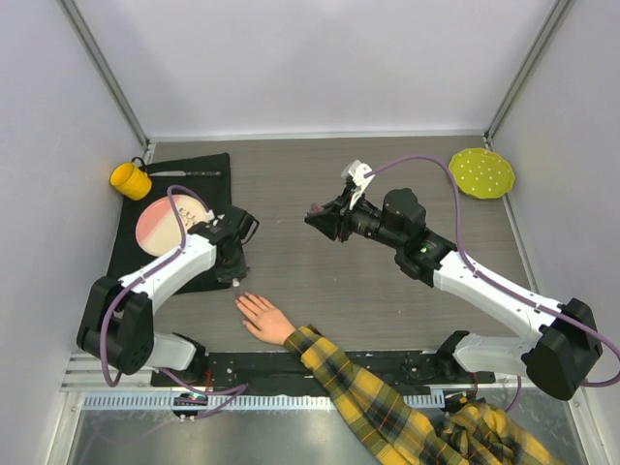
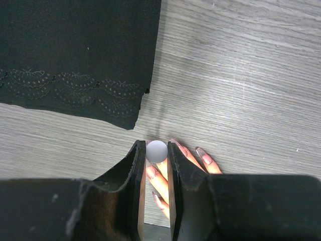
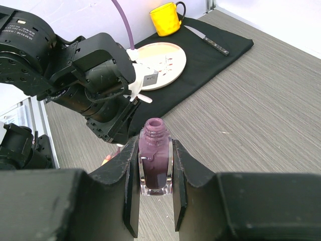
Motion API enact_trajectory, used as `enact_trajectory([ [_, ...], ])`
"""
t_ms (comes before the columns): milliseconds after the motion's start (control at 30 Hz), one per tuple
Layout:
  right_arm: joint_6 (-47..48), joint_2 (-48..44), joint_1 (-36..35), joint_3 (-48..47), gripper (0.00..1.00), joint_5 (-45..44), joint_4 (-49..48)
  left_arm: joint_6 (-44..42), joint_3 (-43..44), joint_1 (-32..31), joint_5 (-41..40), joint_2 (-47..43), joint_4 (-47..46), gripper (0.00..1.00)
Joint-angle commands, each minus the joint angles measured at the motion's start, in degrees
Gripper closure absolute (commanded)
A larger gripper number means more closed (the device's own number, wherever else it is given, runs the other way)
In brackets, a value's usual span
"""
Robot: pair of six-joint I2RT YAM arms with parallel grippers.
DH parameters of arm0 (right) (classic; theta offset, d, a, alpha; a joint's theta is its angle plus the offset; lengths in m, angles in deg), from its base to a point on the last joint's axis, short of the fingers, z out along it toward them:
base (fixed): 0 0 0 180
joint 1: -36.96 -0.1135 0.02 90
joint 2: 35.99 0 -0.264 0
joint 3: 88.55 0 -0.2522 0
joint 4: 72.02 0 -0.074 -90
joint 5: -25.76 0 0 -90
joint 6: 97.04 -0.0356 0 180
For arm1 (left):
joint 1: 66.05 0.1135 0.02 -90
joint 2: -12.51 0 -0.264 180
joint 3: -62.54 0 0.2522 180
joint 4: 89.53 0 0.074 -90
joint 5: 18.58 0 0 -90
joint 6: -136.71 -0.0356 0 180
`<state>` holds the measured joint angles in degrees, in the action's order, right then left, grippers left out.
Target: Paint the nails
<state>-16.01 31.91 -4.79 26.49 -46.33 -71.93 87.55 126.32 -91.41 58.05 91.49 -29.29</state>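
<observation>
Currently: Brush Application Over the Nails

All five nails (image 2: 200, 152) belong to the hand (image 1: 263, 318). It lies flat on the table (image 1: 387, 174), fingers spread toward the left arm, near the black cloth (image 2: 75, 50). The nails read mauve; whether coverage is complete cannot be told.

The left gripper (image 2: 156, 146) hangs directly above the fingers, jaws closed narrowly on a pale round cap (image 2: 157, 152). Any brush beneath the cap is hidden. The right gripper (image 3: 154, 145) clamps the uncapped polish bottle (image 3: 154, 168) upright, well apart from the hand.

Recommended procedure: descend slowly until the bristles just touch. Stroke from nail base to tip, keep the cap vertical and avoid skin. Hold the bottle level for re-dipping.
</observation>
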Motion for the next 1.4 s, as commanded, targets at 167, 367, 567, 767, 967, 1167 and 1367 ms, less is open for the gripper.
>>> enact_trajectory([
  [167, 0.2, -0.8, 0.2, -1.6, 0.99, 0.0, -3.0, -0.2, -0.4, 0.2, -1.8, 1.4, -1.6, 1.00],
  [367, 0.2, -0.6, 0.3, -1.7, 0.99, -0.1, -2.9, -0.2, -0.4, 0.3, -3.6, 1.9, -1.0, 1.00],
  [567, 0.3, -0.5, 0.1, -1.8, 0.99, -0.2, -2.9, -0.1, 0.5, 0.3, -6.0, 2.1, 0.1, 1.00],
  [767, 0.3, -0.6, 0.2, -1.8, 0.99, -0.2, -2.9, -0.4, 1.7, 0.3, -6.8, 1.5, 1.2, 1.00],
  [967, 0.1, -0.7, 0.2, -1.6, 0.99, -0.1, -3.1, -0.9, 3.1, 0.2, -2.1, -1.4, 2.2, 1.00],
  [1167, -0.1, -0.6, 0.2, -1.4, 0.99, 0.1, -3.4, -0.9, 3.2, 0.3, -0.6, -2.5, 2.7, 1.00],
  [1367, -0.1, -0.5, 0.1, -1.6, 0.99, 0.1, -3.3, -1.3, 3.0, 0.2, 1.6, -1.5, 2.0, 1.00],
])
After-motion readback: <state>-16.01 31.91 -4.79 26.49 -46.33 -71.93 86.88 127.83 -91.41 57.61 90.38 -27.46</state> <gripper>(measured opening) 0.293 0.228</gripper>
